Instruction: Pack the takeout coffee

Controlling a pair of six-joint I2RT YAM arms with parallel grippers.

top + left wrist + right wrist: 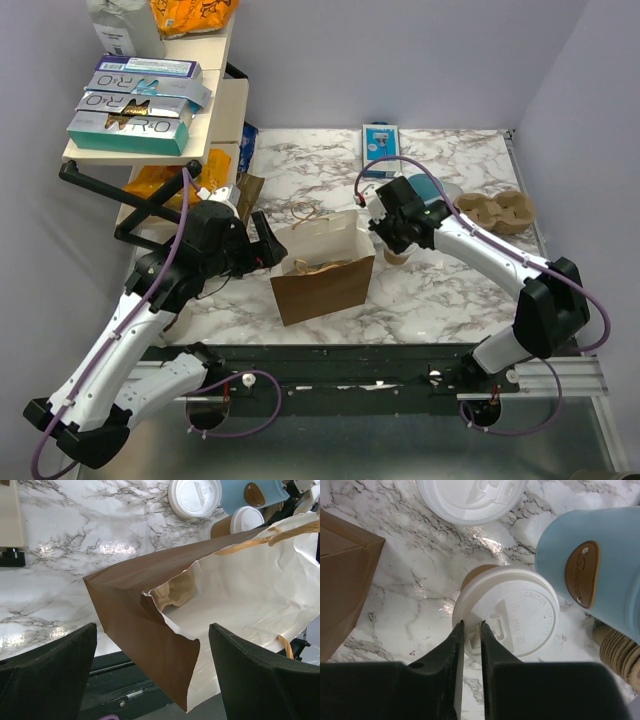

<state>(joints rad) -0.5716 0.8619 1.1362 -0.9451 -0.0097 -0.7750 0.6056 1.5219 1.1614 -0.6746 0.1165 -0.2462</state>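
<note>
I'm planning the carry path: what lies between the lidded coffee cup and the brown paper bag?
Only bare marble tabletop; the right wrist view shows nothing standing between the lidded coffee cup and the brown paper bag.

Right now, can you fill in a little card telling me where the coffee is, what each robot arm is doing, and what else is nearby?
takeout coffee: upright on the marble table, lid on, outside the paper bag
right end effector: shut on the coffee's lid rim
left end effector: open, next to the bag
paper bag: open, something tan inside
nearby: spare white lid, blue mug, pulp carrier
</note>
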